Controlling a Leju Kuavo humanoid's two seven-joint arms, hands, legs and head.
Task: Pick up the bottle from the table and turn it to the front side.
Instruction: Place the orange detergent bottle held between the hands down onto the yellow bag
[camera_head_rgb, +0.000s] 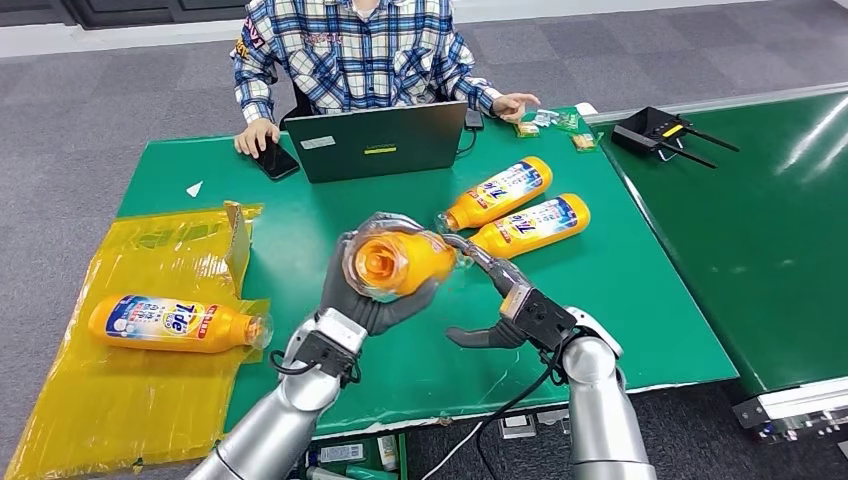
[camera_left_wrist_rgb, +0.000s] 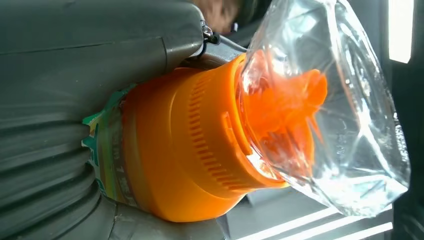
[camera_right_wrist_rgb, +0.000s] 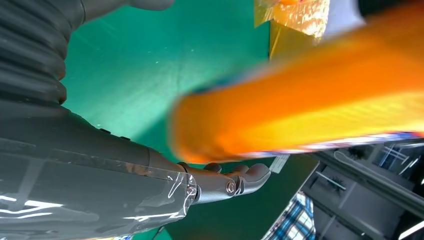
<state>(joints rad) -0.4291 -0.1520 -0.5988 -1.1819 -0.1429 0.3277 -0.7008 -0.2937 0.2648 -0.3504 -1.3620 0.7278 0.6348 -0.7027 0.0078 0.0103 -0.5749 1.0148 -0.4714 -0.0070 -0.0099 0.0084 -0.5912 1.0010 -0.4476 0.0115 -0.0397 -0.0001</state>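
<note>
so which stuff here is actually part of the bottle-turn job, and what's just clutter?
Job:
- held bottle, cap toward the camera
- left hand gripping it
- right hand at its far end
- green table

Clutter:
- two bottles lying mid-table
- bottle on yellow plastic
- laptop
- phone
- black router
- person seated opposite

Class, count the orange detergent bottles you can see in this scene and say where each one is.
4. One bottle is held up in the left hand; two lie side by side on the green table; one lies on the yellow sheet.
</note>
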